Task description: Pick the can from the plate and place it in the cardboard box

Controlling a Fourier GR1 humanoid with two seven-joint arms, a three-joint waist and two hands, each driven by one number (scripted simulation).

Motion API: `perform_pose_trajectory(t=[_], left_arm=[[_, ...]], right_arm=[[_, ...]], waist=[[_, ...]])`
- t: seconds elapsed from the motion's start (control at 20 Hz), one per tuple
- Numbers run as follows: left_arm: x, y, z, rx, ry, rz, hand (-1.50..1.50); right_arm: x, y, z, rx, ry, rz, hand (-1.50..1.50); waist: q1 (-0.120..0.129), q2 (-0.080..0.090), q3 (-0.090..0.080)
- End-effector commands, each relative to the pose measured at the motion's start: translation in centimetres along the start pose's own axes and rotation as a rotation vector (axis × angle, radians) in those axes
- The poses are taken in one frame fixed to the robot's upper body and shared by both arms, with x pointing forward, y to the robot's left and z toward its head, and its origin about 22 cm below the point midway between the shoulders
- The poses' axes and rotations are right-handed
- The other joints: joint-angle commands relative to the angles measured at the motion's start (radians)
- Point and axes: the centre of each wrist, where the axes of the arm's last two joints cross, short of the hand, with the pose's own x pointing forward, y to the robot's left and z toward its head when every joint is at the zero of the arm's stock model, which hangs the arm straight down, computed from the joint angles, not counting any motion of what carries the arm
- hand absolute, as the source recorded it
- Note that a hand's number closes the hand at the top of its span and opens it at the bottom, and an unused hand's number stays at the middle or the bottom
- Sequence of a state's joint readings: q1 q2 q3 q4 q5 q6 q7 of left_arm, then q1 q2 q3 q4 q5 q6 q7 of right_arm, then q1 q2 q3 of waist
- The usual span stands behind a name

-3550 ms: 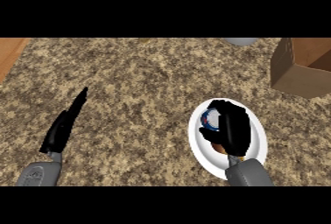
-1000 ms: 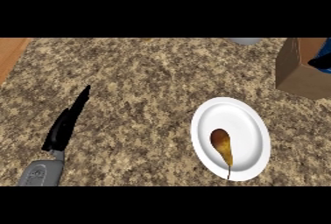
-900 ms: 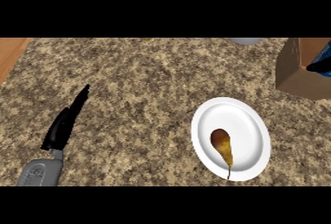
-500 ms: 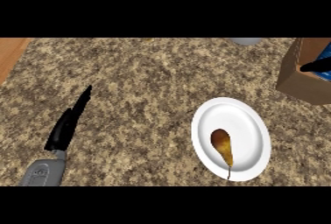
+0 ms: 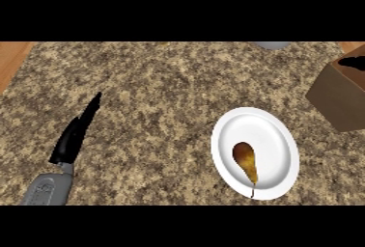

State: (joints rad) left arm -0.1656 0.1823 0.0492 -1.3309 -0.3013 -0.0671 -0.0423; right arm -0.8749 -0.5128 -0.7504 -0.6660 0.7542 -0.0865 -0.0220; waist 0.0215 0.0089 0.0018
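A white plate [image 5: 267, 135] lies on the speckled counter at the right, and only a brown pear [image 5: 245, 157] is on it. The cardboard box [image 5: 341, 99] stands at the right edge, cut off by the frame. A small black shape [image 5: 353, 61] at the box's top looks like part of my right hand; too little of it shows to read it. The can is nowhere in view. My left hand [image 5: 77, 132] rests open on the counter at the left, seen edge-on with straight fingers pointing away, far from the plate.
A grey object [image 5: 271, 45] pokes in at the top edge. Wooden surfaces border the counter at the top left [image 5: 14, 55] and the top right corner [image 5: 353, 46]. Bare counter [image 5: 164, 96] stretches between my left hand and the plate.
The right hand, closed over the can on the plate 3.5 s ago, went to the box. The blue can seen at the box's opening no longer shows. The left hand stayed put.
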Motion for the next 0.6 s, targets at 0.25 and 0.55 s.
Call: perform_pose_trajectory(t=[0.25, 0.55], left_arm=[[0.6, 0.4, -0.2, -0.006, 0.003, 0.008, 0.00], [-0.5, 1.6, 0.0, -0.003, -0.002, 0.000, 0.00]], right_arm=[[-6.6, -6.3, 0.4, -0.238, -0.043, -0.285, -1.50], [-10.3, -8.8, 1.3, -0.308, -0.069, -0.306, -1.50]], waist=[[-0.003, 0.001, 0.002], [0.001, 0.003, 0.001]])
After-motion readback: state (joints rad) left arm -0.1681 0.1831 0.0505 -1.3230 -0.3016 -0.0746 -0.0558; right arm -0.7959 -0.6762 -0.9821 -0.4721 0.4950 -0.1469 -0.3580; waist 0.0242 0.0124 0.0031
